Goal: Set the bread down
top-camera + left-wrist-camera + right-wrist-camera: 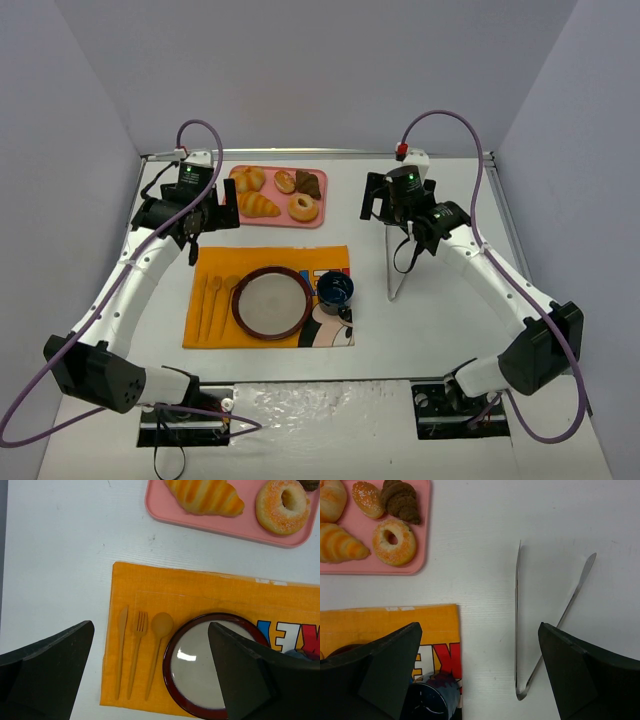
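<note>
The table [450, 330] carries an orange mat [200, 587] near the arms and a pink tray [422, 530] beyond it. On the mat sit a dark-rimmed plate [272, 303], a blue cup [335, 290] touching its right side, and a knife [121, 650], fork [137, 650] and spoon [161, 625] to its left. Tongs [516, 605] lie spread on the table right of the mat.

The left gripper [151, 626] hangs over the mat's left part, and the right gripper [480, 627] hangs between the mat and the tongs. Both have their fingers spread, grasping nothing.

The bread [368, 499] lies on the tray's far side, just beside a brown croissant [400, 500] on its right. The doughnut [395, 547] is just in front and a striped croissant [205, 497] lies to the front left.
</note>
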You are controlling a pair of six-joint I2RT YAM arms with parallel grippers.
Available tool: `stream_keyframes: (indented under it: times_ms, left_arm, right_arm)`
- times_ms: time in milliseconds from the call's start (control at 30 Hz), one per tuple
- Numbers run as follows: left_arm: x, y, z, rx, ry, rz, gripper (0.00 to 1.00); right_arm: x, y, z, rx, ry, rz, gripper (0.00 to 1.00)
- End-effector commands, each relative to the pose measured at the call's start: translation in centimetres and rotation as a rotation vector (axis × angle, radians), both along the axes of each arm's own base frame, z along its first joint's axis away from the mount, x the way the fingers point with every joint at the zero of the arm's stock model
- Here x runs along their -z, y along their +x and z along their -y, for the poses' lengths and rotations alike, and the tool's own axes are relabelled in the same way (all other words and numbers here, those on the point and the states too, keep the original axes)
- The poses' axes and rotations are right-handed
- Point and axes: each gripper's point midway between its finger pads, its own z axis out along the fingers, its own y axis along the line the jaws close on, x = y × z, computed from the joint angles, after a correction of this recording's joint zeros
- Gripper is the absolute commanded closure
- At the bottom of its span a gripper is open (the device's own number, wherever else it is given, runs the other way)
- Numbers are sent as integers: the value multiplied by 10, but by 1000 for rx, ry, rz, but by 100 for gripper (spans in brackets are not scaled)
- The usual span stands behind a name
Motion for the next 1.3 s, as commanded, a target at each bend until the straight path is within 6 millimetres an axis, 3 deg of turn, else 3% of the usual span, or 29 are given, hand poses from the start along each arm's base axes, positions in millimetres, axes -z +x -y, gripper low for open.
stream_keyframes:
  times_ms: [0, 200, 367, 467, 567, 967, 1267]
  left_arm:
    - [-35, 9, 4, 21, -30, 112, 3]
    - [-28, 7, 5, 20, -32, 94, 3]
    - [-1, 7, 8, 17, -36, 13, 3]
    - [16, 8, 15, 17, -53, -20, 3]
    - [23, 11, 20, 18, -78, -15, 3]
    - [22, 16, 24, 30, -92, -11, 3]
    - [15, 10, 19, 36, -75, 0, 3]
  right_arm:
    - [-26, 11, -3, 37, 28, 69, 0]
    - [-12, 10, 13, 146, 2, 34, 1]
    - [43, 9, 67, 368, -58, -100, 4]
    - [83, 5, 83, 419, -31, -207, 10]
    - [104, 3, 89, 450, -62, -253, 12]
    - [156, 0, 100, 551, -92, -355, 24]
    - [177, 10, 111, 564, -95, -403, 26]
